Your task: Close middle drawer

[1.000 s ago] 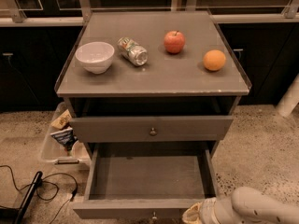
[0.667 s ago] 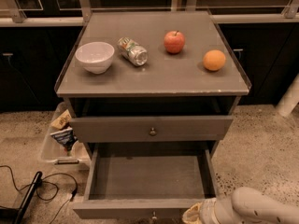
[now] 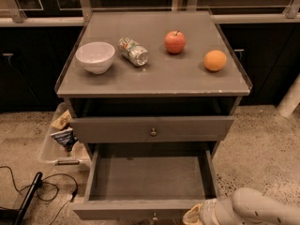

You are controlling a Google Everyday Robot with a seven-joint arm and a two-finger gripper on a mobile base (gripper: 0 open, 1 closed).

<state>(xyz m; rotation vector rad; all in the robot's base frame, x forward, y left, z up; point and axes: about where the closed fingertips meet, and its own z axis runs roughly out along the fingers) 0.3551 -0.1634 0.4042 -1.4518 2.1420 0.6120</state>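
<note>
The grey cabinet (image 3: pixel 152 86) has its middle drawer (image 3: pixel 150 177) pulled far out and empty. Its front (image 3: pixel 117 211) runs along the bottom edge of the view, with the small round knob (image 3: pixel 153 216) just showing. Above it the uppermost drawer front (image 3: pixel 112 128) with its knob (image 3: pixel 153 132) stands slightly out from the cabinet. The lowest drawer is hidden under the open one. My gripper (image 3: pixel 193 216) is at the bottom right, at the right end of the open drawer's front, on the end of my white arm (image 3: pixel 258 209).
On the cabinet top stand a white bowl (image 3: pixel 95 56), a can lying on its side (image 3: pixel 133 51), a red apple (image 3: pixel 174 41) and an orange (image 3: pixel 215 60). A clear bin with packets (image 3: pixel 63 135) sits on the floor at the left. Black cables (image 3: pixel 33 186) lie lower left.
</note>
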